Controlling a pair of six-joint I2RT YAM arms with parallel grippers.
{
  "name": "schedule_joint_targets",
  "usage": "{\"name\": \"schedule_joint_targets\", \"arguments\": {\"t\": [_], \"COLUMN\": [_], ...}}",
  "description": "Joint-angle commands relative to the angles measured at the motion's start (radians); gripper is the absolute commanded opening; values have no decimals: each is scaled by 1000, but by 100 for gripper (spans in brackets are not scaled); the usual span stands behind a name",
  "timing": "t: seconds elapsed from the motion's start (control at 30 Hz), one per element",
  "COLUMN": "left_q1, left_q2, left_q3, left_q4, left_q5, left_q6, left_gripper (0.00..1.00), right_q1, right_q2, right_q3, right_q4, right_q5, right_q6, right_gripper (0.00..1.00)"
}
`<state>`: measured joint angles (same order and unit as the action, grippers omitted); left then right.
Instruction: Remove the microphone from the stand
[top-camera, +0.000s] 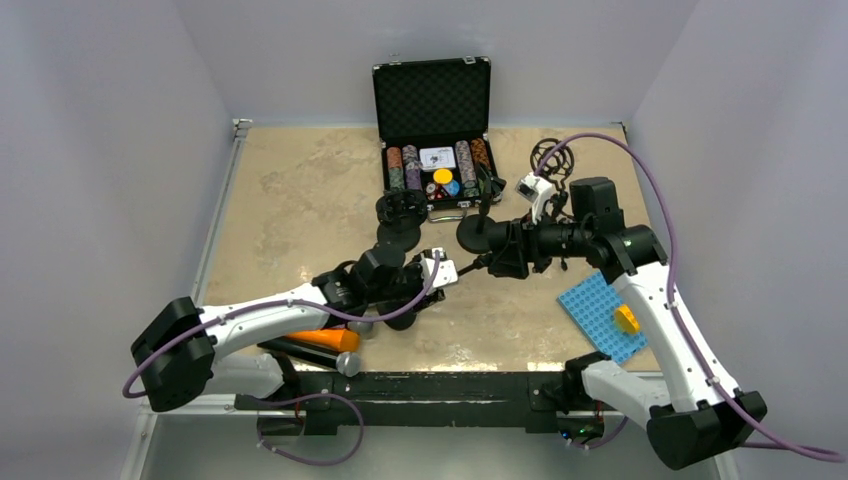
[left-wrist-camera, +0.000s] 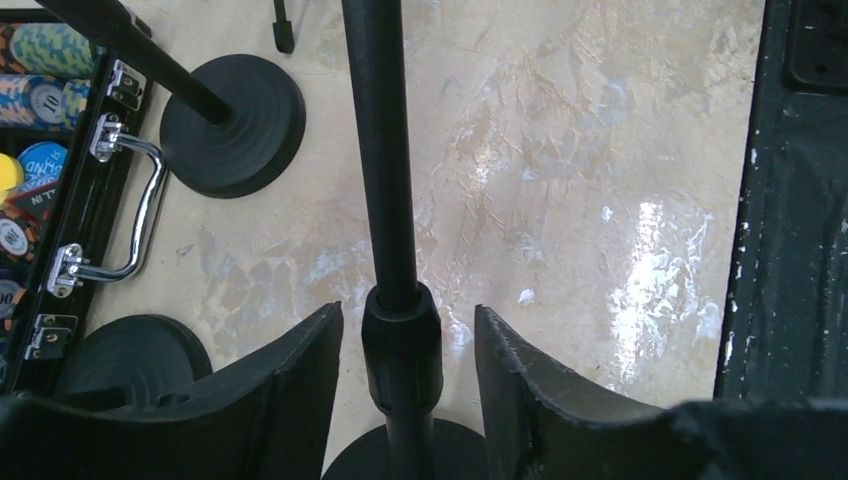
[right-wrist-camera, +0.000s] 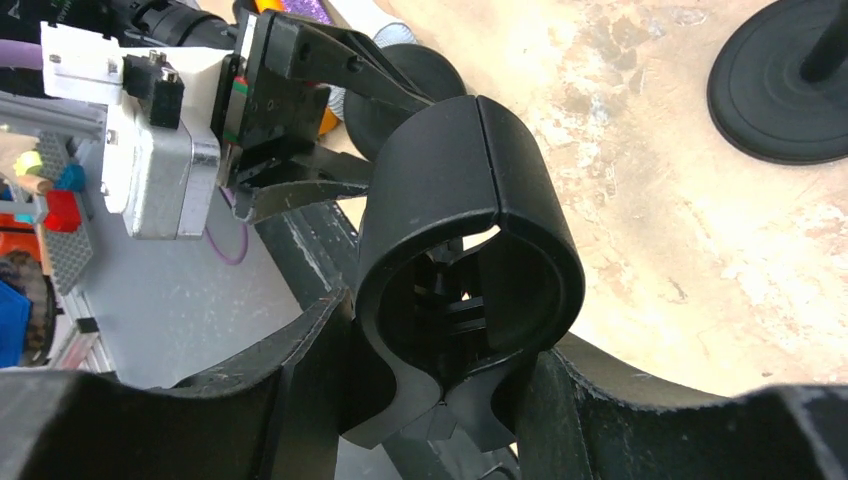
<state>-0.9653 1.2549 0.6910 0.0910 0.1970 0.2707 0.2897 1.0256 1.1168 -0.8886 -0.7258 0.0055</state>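
Right pincer (right-wrist-camera: 445, 335): clamped on clip (right-wrist-camera: 470, 200).
Clip: looked empty, microphone seemingly out.
Left pincer (left-wrist-camera: 408, 312): apart, straddling pole (left-wrist-camera: 385, 150).
Remaining: probably just release.

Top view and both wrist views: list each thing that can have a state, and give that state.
poker chip case: open, lid raised.
mic clip: empty, pinched by the right gripper.
right gripper: shut on the mic clip.
left gripper: open, astride the stand pole, gaps on both sides.
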Motion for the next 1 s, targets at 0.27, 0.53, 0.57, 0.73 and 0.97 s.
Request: {"name": "schedule_joint_targets", "arguments": {"t": [0.27, 0.53, 0.57, 0.73, 0.97], "left_q1": [146, 142, 141, 118, 62], "left_q2": [-55, 105, 134, 206, 44], "left_q3": [162, 222, 237, 296, 104], "left_q4": [-352, -291, -299, -377, -44], "left_q5": [530, 699, 709, 677, 234], "left_q6": [151, 141, 149, 232, 88], "left_gripper": [71, 66, 65, 35, 0], "right_q1": [5, 6, 6, 6, 3], "right_q2": [-204, -286, -292, -312, -230], "right_q3": [-128, -175, -177, -185, -119], "right_q4": [-24, -4, 1, 37, -8], "right_q5": [0, 8, 10, 45, 153], "right_q6": [-643, -773, -775, -699, -227], "right_gripper": [0, 0, 0, 0, 0]}}
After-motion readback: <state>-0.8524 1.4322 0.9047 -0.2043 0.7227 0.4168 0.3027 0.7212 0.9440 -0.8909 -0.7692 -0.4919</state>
